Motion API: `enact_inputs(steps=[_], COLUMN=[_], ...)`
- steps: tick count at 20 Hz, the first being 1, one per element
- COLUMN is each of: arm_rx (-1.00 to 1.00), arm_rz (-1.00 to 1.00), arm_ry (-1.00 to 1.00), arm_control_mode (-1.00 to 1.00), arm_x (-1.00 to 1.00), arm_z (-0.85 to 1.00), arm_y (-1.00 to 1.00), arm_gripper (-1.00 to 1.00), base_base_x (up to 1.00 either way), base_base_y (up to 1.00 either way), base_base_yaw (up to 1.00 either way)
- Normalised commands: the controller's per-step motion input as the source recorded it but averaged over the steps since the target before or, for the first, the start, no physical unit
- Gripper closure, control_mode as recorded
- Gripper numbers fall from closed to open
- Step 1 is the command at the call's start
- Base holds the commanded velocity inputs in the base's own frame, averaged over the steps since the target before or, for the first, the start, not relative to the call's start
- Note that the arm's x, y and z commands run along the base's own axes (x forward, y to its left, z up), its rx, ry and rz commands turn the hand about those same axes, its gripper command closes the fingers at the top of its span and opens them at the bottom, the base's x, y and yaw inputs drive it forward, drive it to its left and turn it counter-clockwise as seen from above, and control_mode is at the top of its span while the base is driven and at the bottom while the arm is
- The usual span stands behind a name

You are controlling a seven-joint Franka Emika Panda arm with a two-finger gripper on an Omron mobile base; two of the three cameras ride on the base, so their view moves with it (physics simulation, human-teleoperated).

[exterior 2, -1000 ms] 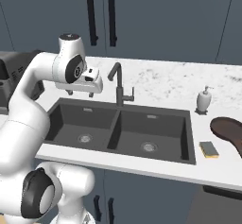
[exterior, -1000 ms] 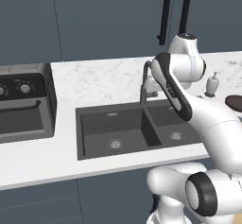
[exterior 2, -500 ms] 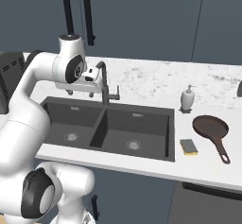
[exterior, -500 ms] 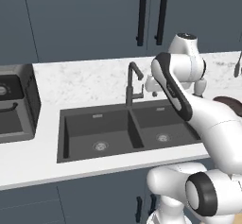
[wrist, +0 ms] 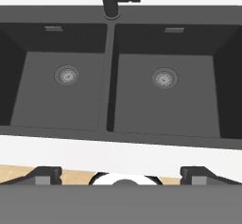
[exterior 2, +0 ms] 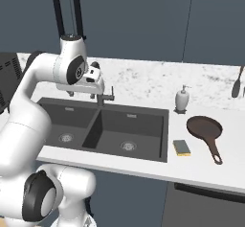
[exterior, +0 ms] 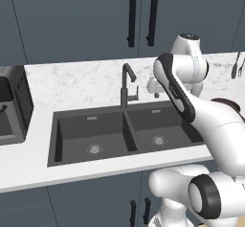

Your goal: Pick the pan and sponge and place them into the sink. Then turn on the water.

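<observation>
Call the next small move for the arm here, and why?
Probably swing the open claw toward the robot's right and down over the pan. Both sink basins hold nothing, the pan and sponge sit on the counter right of the sink, and the claw hangs over the basins.

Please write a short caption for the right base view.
Pan and sponge wait on the counter right of the sink.

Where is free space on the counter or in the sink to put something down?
Both basins of the sink are bare down to their drains. The counter between stove and faucet is bare. It is crowded right of the sink: soap bottle, pan, sponge.
</observation>
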Motion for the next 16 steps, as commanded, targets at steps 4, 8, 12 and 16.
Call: enact_inputs(steps=[4,8,12,16], arm_rx=[0.0,0.0,0.0,0.0], arm_rz=[0.0,0.0,0.0,0.0], arm_ry=[0.0,0.0,0.0,0.0], arm_control_mode=[1.0,1.0,1.0,-1.0], arm_x=[0.0,0.0,0.0,0.0], arm_z=[0.0,0.0,0.0,-0.04], arm_y=[0.0,0.0,0.0,0.0], arm_gripper=[-1.0,-1.0,-1.0,-1.0], base_base_x=[0.0,0.0,0.0,0.0], base_base_y=[-0.1,0.0,-0.04,-0.02], base_base_yaw=[0.0,0.0,0.0,0.0])
